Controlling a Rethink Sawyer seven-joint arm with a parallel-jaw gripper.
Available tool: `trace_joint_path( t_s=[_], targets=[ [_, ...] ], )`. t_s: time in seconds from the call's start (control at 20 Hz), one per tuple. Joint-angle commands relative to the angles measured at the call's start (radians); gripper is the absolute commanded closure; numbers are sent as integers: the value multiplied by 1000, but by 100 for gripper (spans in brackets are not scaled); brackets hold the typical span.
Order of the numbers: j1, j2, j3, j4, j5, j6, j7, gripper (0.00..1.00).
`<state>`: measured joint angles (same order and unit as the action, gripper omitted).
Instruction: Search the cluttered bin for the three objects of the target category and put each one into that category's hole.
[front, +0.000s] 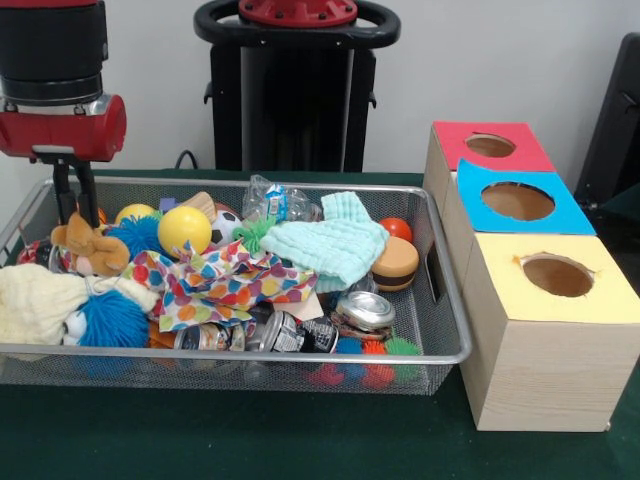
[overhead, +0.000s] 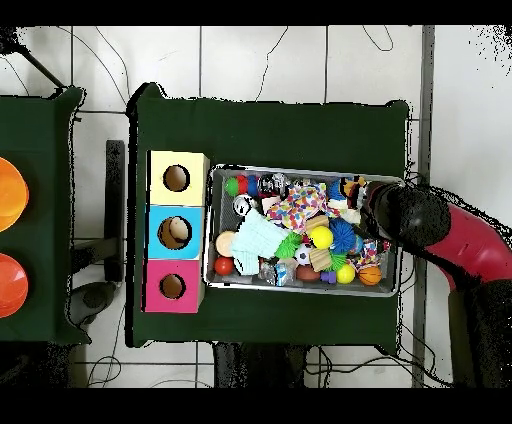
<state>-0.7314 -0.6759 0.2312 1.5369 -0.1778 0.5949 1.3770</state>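
The wire-mesh bin (front: 250, 353) is full of clutter; it also shows in the overhead view (overhead: 300, 289). A tan-brown plush animal (front: 88, 246) lies at its left end in the front view. My gripper (front: 75, 215) hangs straight down over that plush, fingers slightly apart with the tips just at its top, holding nothing I can see. A scrap of orange and black stripes (front: 28, 250) shows by the left rim, mostly hidden. The red-ringed hole (front: 490, 145) is on the far box top, right of the bin (overhead: 172, 286). In the overhead view the arm (overhead: 405, 215) covers the gripper.
A yellow ball (front: 183, 230), blue fuzzy balls (front: 110, 318), a dotted cloth (front: 220, 280), a mint cloth (front: 330, 245), a burger toy (front: 395, 265) and cans (front: 300, 335) fill the bin. The blue-ringed hole (front: 518, 200) and the yellow-ringed hole (front: 557, 275) lie nearer.
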Motion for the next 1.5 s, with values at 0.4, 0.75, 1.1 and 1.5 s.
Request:
trace_joint_path(
  t_s=[0.4, 0.75, 1.1, 1.5],
  targets=[
    [-2, -10, 68, 88, -17, 12, 15, 100],
    [-1, -2, 72, 85, -19, 8, 15, 100],
    [-5, 6, 80, 78, -23, 1, 5, 100],
    [-9, 6, 85, 81, -21, -2, 1, 100]
  ],
)
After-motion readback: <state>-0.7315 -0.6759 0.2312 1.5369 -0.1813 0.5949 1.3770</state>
